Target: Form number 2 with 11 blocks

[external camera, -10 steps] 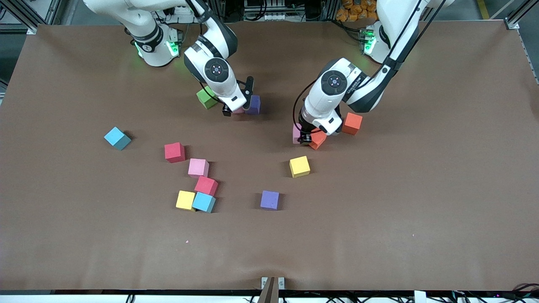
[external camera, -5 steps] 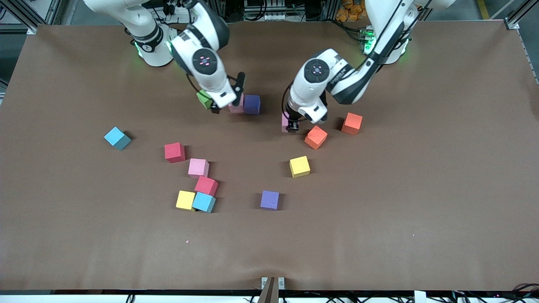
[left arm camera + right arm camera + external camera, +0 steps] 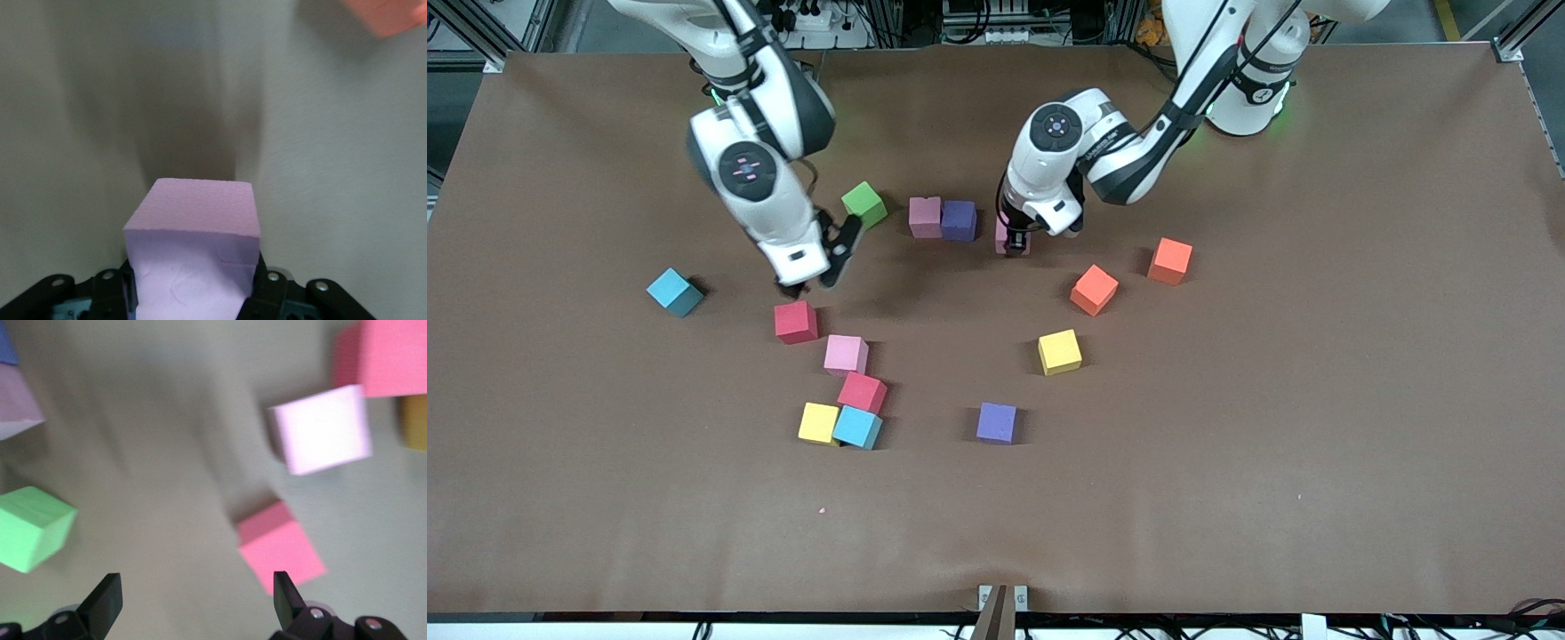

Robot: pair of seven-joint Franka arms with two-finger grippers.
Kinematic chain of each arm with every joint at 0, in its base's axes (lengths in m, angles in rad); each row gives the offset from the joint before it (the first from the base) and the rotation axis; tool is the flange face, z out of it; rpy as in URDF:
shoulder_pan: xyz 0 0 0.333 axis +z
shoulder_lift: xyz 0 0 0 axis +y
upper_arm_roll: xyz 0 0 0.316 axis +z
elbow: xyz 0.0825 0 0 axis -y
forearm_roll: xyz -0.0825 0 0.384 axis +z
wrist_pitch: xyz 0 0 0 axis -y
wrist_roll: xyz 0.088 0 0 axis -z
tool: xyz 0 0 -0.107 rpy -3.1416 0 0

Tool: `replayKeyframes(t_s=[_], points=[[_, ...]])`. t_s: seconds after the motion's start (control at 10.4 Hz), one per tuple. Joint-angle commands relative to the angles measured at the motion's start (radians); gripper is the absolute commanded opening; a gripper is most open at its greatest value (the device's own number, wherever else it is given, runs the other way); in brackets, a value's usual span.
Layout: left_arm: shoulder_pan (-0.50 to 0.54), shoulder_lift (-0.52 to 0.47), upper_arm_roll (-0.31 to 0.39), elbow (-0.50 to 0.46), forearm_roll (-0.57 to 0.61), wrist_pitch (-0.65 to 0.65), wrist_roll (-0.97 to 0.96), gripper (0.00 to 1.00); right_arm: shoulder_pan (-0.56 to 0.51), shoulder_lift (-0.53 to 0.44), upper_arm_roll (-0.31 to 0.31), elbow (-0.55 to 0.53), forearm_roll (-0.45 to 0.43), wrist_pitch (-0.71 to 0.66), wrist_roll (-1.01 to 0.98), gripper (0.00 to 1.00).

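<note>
A pink cube [image 3: 925, 216] and a purple cube [image 3: 959, 220] touch in a row near the robots' bases. My left gripper [image 3: 1014, 242] is shut on another pink cube [image 3: 193, 247], low over the table just beside the purple cube, toward the left arm's end. My right gripper [image 3: 815, 272] is open and empty, over the table next to a red cube [image 3: 795, 321]. In the right wrist view that red cube [image 3: 280, 547] lies off one fingertip [image 3: 283, 590]. Two orange cubes [image 3: 1095, 289] [image 3: 1170, 260] and a yellow cube [image 3: 1059, 351] lie loose.
A pink cube [image 3: 846, 354], a red cube [image 3: 862, 392], a yellow cube [image 3: 818, 422] and a light blue cube [image 3: 858, 428] cluster nearer the camera. A second purple cube [image 3: 996, 422], another light blue cube [image 3: 674, 292] and a green cube [image 3: 864, 204] lie apart.
My right gripper moved away from the pink cube beside the purple one and swung over to the red cube. My left gripper carried its pink cube from the orange cube toward the pink-purple row.
</note>
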Motion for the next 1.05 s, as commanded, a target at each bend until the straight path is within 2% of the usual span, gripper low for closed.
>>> replayKeyframes(t_s=[0.0, 0.19, 0.57, 0.96], points=[[-0.033, 0.028, 0.006, 0.012, -0.01, 0.028, -0.032, 0.0, -0.067, 0.137, 0.015, 0.11, -0.053, 0.014, -0.026, 1.0], [-0.047, 0.056, 0.011, 0.047, -0.007, 0.028, -0.053, 0.0, -0.108, 0.252, 0.021, 0.142, -0.169, 0.181, -0.06, 1.0], [-0.082, 0.097, 0.017, 0.086, -0.006, 0.028, -0.066, 0.0, -0.152, 0.395, 0.069, 0.272, -0.174, 0.191, -0.181, 1.0], [-0.129, 0.11, 0.041, 0.086, -0.004, 0.029, -0.086, 0.0, -0.147, 0.442, 0.086, 0.29, -0.168, 0.205, -0.177, 1.0]])
